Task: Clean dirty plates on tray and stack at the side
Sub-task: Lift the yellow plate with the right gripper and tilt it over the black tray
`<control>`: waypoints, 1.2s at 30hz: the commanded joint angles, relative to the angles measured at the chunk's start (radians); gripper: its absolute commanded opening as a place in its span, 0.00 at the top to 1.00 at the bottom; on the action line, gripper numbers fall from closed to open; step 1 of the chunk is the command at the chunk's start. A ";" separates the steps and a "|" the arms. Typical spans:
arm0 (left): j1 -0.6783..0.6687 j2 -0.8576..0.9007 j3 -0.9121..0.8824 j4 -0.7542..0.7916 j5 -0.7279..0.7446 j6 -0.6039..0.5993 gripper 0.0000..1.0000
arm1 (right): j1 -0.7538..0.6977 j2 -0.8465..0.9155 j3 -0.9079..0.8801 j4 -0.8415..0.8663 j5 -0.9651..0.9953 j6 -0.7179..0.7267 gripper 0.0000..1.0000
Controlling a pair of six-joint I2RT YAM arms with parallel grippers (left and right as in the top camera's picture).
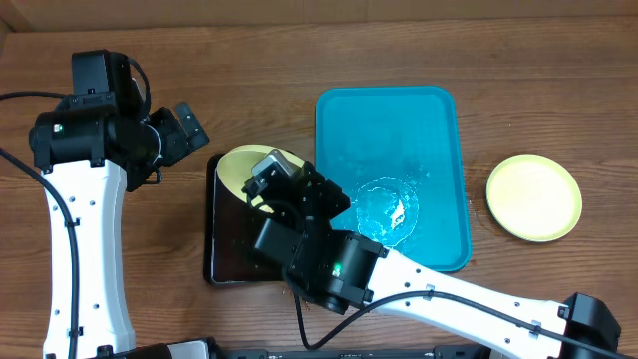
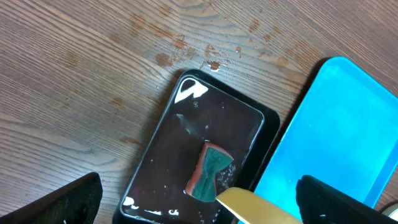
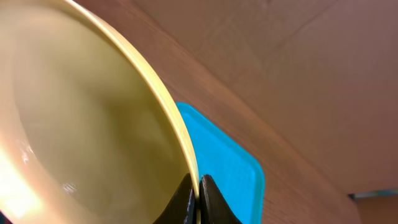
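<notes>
My right gripper is shut on the rim of a pale yellow-green plate and holds it tilted over the black tray. In the right wrist view the fingers pinch the plate's edge. A second plate lies flat on the table right of the turquoise tray. No third plate shows separately. My left gripper is open and empty, above the table left of the black tray; its fingers frame the held plate's edge.
A green and orange sponge lies in the wet black tray. A puddle of water sits at the near end of the turquoise tray, which also shows in the left wrist view. A cardboard wall runs along the far edge.
</notes>
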 commanded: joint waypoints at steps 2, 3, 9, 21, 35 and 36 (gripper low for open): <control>0.004 0.008 0.013 0.001 -0.014 0.023 0.00 | 0.039 0.001 0.013 0.018 0.078 -0.018 0.96; 0.004 0.008 0.013 0.001 -0.014 0.023 0.00 | 0.039 0.003 0.013 0.023 0.067 -0.018 0.96; 0.004 0.008 0.013 0.001 -0.014 0.023 0.00 | 0.039 0.007 0.013 0.043 0.041 -0.002 0.96; 0.004 0.008 0.013 0.001 -0.014 0.023 0.00 | 0.030 0.113 0.008 0.074 0.084 -0.004 0.96; 0.004 0.008 0.013 0.000 -0.014 0.023 0.00 | 0.032 0.113 0.008 0.078 0.084 -0.004 0.96; 0.004 0.008 0.013 0.001 -0.014 0.023 0.00 | 0.032 0.113 0.008 0.078 0.084 -0.004 0.96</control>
